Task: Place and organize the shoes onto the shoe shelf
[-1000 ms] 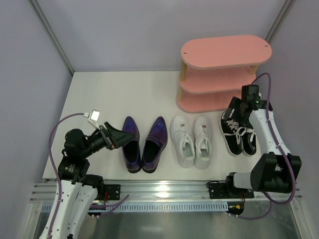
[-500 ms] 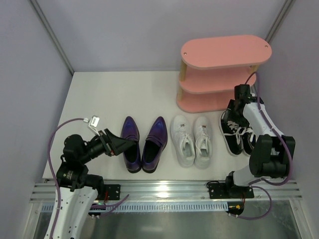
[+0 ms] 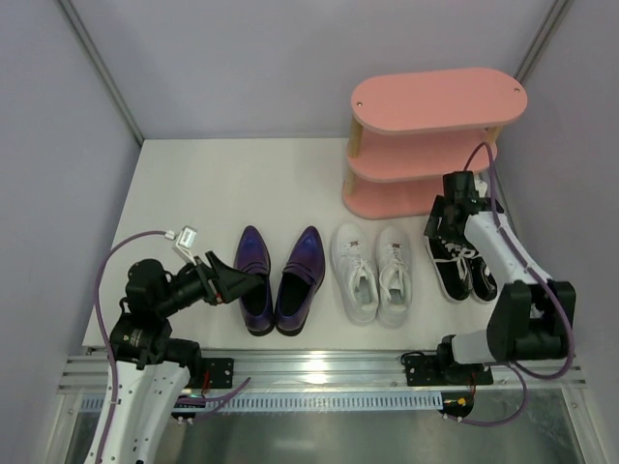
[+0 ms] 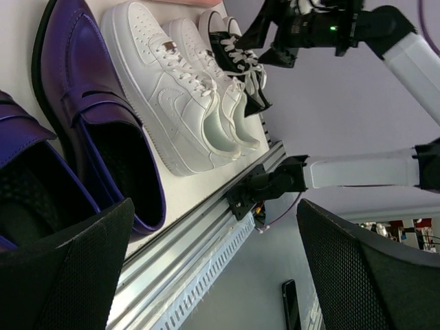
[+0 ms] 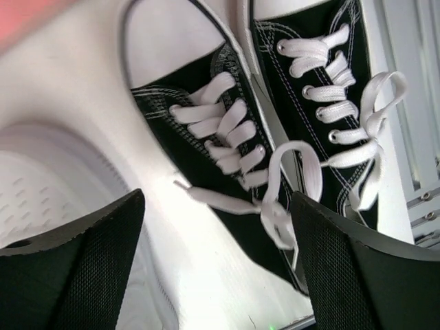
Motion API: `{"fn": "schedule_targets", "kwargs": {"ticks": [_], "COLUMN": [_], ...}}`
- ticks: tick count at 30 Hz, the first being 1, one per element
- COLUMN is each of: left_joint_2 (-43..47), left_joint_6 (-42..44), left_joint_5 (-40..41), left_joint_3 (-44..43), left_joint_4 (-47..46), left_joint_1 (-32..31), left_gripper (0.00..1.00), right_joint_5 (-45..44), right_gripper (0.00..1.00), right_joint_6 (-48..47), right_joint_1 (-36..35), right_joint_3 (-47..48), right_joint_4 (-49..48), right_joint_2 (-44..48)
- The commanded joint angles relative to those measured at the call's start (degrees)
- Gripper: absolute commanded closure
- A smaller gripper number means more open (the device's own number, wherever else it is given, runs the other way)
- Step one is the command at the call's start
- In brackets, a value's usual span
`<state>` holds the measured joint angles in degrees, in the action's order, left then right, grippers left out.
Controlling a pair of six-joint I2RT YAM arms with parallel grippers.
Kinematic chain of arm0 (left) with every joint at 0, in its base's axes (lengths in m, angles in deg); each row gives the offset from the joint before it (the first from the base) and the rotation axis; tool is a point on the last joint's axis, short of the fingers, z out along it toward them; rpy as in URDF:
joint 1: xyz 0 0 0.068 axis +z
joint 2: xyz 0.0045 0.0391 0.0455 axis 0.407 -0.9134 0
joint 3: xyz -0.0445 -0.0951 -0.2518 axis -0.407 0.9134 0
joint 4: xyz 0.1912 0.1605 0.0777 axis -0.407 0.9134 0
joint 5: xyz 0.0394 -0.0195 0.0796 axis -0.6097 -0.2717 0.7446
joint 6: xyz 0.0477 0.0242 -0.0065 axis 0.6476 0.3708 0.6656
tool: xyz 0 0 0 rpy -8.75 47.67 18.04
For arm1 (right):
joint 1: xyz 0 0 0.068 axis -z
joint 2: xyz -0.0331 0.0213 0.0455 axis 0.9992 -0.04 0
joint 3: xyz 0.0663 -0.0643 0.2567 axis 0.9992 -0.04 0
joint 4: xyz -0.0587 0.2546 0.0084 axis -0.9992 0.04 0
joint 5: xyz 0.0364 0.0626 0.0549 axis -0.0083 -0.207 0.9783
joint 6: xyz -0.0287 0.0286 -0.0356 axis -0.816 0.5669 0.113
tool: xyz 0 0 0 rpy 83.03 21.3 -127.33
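Now the right pincer (image 3: 445, 217) is hovering released, jaws wide, over the toes of the black sneakers (image 3: 464, 269), which are sitting on the bench (image 3: 193, 184) just in front of the shelf (image 3: 435, 101). The left pincer (image 3: 235, 280) is gaping empty beside the loafers (image 3: 280, 280); the white sneakers (image 3: 372, 273) are lying between the two pairs.

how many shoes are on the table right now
6, in a row: purple loafers at left, white sneakers in the middle, black sneakers at right; none seems hidden.
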<state>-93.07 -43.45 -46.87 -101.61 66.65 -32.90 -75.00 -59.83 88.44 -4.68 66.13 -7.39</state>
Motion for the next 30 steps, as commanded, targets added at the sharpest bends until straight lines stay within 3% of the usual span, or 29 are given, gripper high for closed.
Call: {"fn": "schedule_targets", "kwargs": {"ticks": [1, 8, 11, 17, 22, 30], "left_joint_2": [-0.8, -2.2, -2.6, -3.5, -4.5, -4.2], "left_joint_6": [2.3, 2.9, 2.5, 0.2, -0.9, -2.0], "left_joint_5": [0.0, 1.3, 2.1, 2.3, 2.2, 3.5], "left_joint_3": [-2.1, -2.9, -2.8, -2.3, -1.8, -0.1], "left_joint_4": [1.9, 1.9, 1.4, -1.3, -2.4, -3.0], "left_joint_1": [0.0, 0.1, 0.0, 0.0, 0.0, 0.0], "left_gripper": [0.0, 0.0, 0.0, 0.0, 0.0, 0.0], "right_joint_5": [-6.8, -0.2, 9.1, 17.0, 15.9, 12.5], "right_gripper": [0.11, 0.09, 0.1, 0.1, 0.1, 0.1], "right_joint_6": [2.3, 2.5, 5.3, 12.5, 13.2, 14.6], "right_joint_1": [-4.5, -9.3, -14.0, -25.2, -26.4, -27.8], "right_joint_3": [0.0, -1.8, -5.7, -12.7, -14.3, -20.1], "right_joint_4": [-0.3, 4.1, 4.2, 1.2, 2.3, 0.7], "right_joint_2": [12.2, 23.2, 26.3, 30.9, 31.7, 24.7]}}
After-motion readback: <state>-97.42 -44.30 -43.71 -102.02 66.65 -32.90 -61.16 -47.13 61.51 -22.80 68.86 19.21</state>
